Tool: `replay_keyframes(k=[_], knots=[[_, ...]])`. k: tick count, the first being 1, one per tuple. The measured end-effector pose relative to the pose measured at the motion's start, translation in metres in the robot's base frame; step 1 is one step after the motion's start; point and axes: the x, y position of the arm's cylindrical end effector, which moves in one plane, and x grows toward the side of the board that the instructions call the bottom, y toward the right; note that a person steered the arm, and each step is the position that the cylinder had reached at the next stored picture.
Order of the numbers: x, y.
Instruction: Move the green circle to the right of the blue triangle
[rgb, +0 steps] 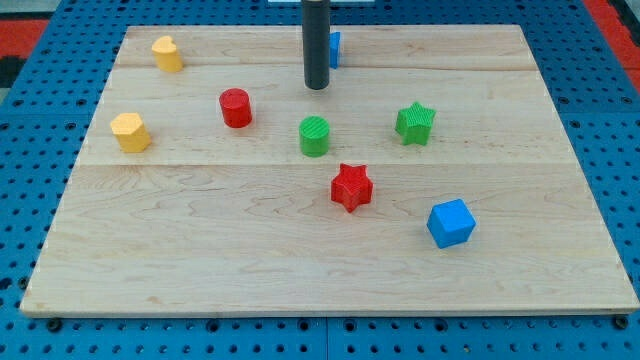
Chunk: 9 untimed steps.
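Note:
The green circle (314, 136) stands near the middle of the wooden board (200, 230). A blue block (335, 48), mostly hidden behind the rod, sits near the view's top edge; its shape cannot be made out. My tip (317, 86) is above the green circle in the view, a short gap apart, and just left of and below the blue block.
A red cylinder (236, 108) lies left of the green circle, a red star (351, 187) below right, a green star (414, 123) to the right, a blue cube (450, 222) at lower right. Two yellow blocks (167, 54) (131, 132) sit at the left.

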Motion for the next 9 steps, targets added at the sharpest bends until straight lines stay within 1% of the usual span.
replay_keyframes(k=[2,3,4,5,6,8,9], knots=[[0.057,0.001],[0.080,0.030],[0.073,0.067],[0.068,0.085],[0.077,0.060],[0.152,0.005],[0.128,-0.039]])
